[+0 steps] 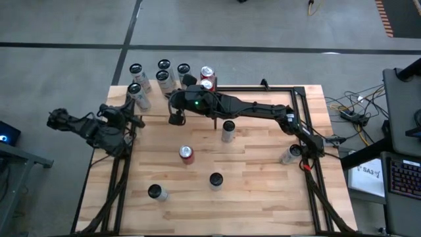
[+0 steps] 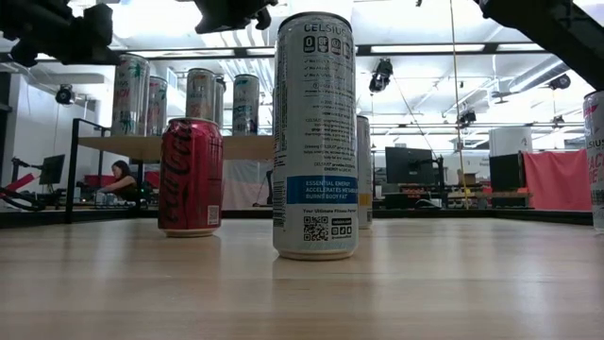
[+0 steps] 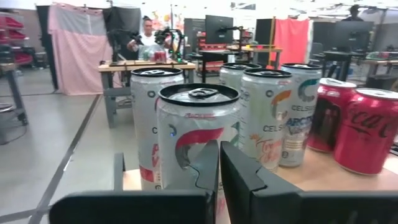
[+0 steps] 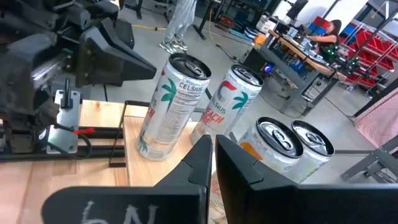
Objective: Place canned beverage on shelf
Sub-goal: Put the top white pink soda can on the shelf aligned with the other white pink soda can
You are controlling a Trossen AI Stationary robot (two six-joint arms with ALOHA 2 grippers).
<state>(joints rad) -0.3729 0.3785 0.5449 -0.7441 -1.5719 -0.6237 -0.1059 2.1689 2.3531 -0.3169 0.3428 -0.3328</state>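
Note:
The shelf (image 1: 155, 108) stands at the table's far left and carries several cans: white ones (image 1: 163, 66) and two red ones (image 1: 208, 78). The low view shows them standing upright on its plank (image 2: 247, 146). My right gripper (image 1: 172, 100) reaches across the table and hovers shut above the shelf's cans (image 4: 173, 106), holding nothing. My left gripper (image 1: 138, 121) is shut and level beside the shelf's left end, with a white can (image 3: 198, 124) just ahead of its fingertips (image 3: 219, 180). More cans stand on the tabletop, among them a red one (image 1: 187, 153) and a silver one (image 1: 228, 130).
Loose cans stand at the table's middle and near side (image 1: 216, 180) (image 1: 156, 192), and another by the right arm's base (image 1: 291, 153). A black frame (image 1: 299, 105) borders the table. In the low view, a tall white can (image 2: 314, 137) and a red can (image 2: 191, 177) stand close.

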